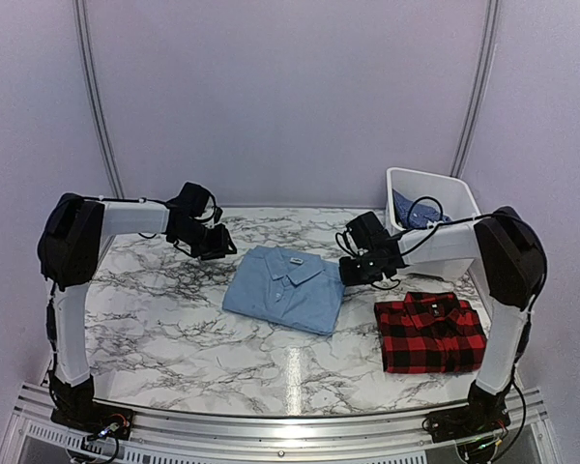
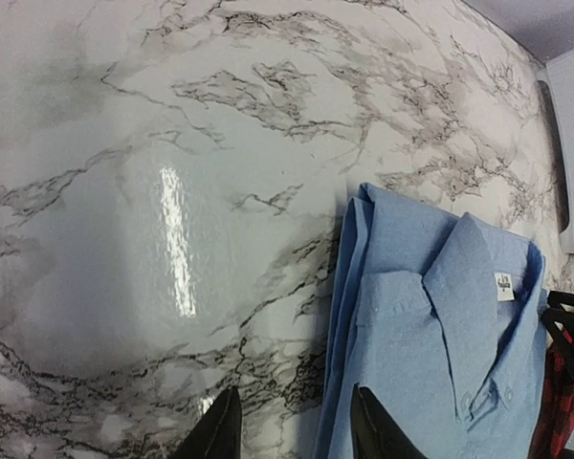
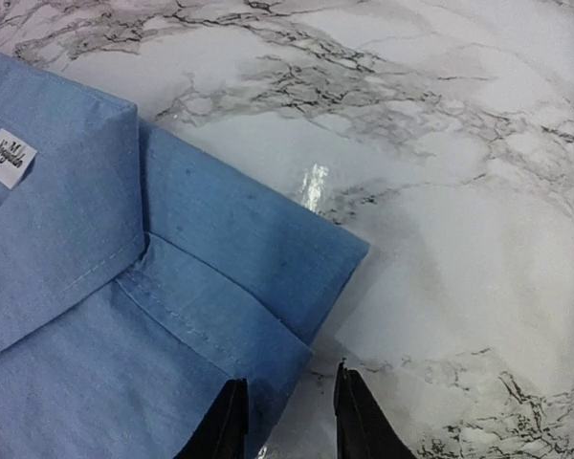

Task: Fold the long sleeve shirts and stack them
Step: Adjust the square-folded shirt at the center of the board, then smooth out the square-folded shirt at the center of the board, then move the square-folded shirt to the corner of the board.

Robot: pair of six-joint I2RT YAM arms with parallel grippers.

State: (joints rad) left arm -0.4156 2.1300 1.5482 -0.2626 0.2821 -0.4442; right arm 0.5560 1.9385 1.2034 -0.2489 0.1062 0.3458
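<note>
Plain light blue collared shirt lies folded mid-worktop; red-and-black plaid shirt lies folded near it, apart; darker blue patterned shirt is bunched inside a white plastic bin.

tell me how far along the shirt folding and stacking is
Done: the plain light blue button-up shirt and the red-and-black plaid shirt lie folded, apart on the marble table. In hand: nothing; the left gripper and right gripper are open at the blue shirt's edges. To do: the darker blue patterned shirt sits in the white plastic bin, and nothing is stacked.
</note>
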